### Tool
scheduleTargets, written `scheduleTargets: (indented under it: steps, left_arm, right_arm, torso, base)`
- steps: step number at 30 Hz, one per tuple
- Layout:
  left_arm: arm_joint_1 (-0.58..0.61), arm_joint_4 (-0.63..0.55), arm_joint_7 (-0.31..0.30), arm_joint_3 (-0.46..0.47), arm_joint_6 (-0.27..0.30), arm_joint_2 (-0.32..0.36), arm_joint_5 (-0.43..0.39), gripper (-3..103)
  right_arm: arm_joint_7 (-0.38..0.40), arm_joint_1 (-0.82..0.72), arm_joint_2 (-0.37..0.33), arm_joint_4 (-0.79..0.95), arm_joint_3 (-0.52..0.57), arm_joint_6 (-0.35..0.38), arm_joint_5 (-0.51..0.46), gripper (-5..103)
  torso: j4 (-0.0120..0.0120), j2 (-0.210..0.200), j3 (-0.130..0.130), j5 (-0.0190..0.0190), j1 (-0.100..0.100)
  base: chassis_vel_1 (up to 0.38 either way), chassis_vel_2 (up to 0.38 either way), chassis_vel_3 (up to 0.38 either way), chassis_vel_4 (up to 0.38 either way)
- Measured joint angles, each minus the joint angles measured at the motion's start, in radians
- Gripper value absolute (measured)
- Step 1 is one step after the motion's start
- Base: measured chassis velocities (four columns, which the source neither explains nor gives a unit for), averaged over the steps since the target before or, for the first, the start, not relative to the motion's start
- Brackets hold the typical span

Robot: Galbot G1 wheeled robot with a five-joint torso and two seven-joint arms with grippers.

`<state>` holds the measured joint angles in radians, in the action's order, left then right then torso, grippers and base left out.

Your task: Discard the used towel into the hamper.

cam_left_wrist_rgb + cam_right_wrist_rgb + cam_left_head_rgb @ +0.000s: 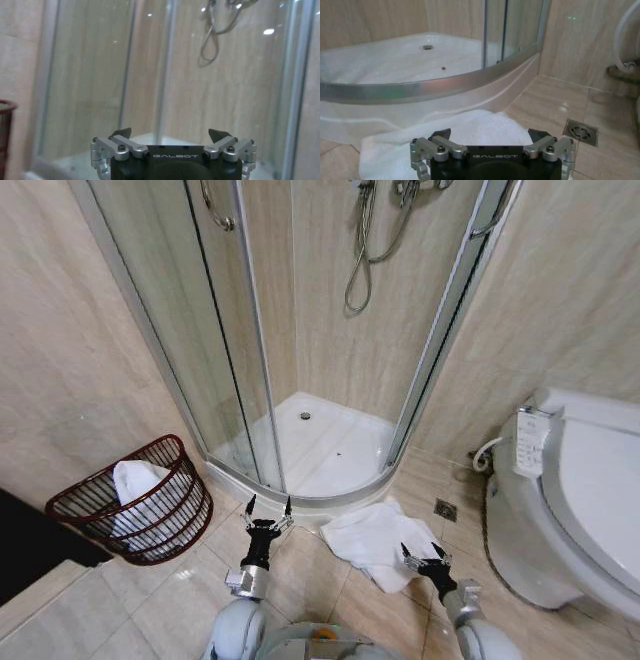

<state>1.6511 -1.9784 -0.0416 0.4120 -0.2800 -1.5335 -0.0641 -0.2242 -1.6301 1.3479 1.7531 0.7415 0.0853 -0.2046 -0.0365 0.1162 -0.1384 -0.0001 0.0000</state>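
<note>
Job's just starting: the towel (375,542) lies flat on the floor by the shower, my right claw (425,553) wide over it, left claw (268,507) wide & empty, hamper (140,500) w/ one white cloth inside.

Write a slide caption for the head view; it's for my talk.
Open right gripper over floor towel; hamper at left.
</note>
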Motion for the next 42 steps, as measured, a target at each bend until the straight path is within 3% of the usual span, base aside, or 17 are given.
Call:
scheduleTargets:
  steps: [4,10,15,20,26,35,42]
  left_arm:
    - [-0.007,0.000,-0.093,0.011,0.036,-0.006,0.058,100]
    - [-0.012,0.004,-0.142,0.055,0.034,-0.004,0.110,100]
    - [0.007,-0.022,-0.056,0.146,0.042,0.011,0.107,100]
    - [0.034,-0.072,0.027,0.224,0.109,0.050,0.061,100]
    - [0.055,-0.112,0.105,0.256,0.174,0.088,0.037,100]
    - [0.084,-0.138,0.148,0.304,0.189,0.080,0.065,100]
    - [0.103,-0.120,0.153,0.310,0.162,0.064,0.088,100]
  right_arm:
    - [-0.064,0.017,-0.026,-0.039,0.006,0.000,0.001,100]
    - [-0.127,0.062,-0.052,-0.102,-0.008,0.002,0.014,100]
    - [-0.163,0.112,-0.070,-0.153,-0.031,0.035,0.045,100]
    - [-0.167,0.162,-0.073,-0.222,-0.045,0.061,0.056,100]
    - [-0.183,0.231,-0.074,-0.343,-0.048,0.058,0.050,100]
    - [-0.280,0.339,-0.077,-0.507,-0.050,0.002,0.047,100]
    - [-0.286,0.417,-0.072,-0.598,-0.063,-0.017,0.060,100]
  torso:
    - [-0.0001,0.000,0.000,0.0000,0.000]
    - [-0.0003,0.000,0.000,0.0001,0.000]
    - [-0.0002,0.000,0.000,0.0000,0.000]
    - [-0.0003,0.000,0.000,-0.0001,0.000]
    - [-0.0002,0.000,0.000,0.0000,0.000]
    - [0.0000,0.000,0.000,0.0000,0.000]
    - [-0.0002,0.000,0.000,-0.0001,0.000]
  base:
    - [0.037,0.007,0.009,0.043]
    - [0.013,0.013,0.022,0.013]
    - [0.000,0.000,0.000,0.000]
    - [0.000,0.000,0.000,0.000]
    - [0.000,0.000,0.000,0.000]
    - [0.000,0.000,0.000,0.000]
    - [0.000,0.000,0.000,0.000]
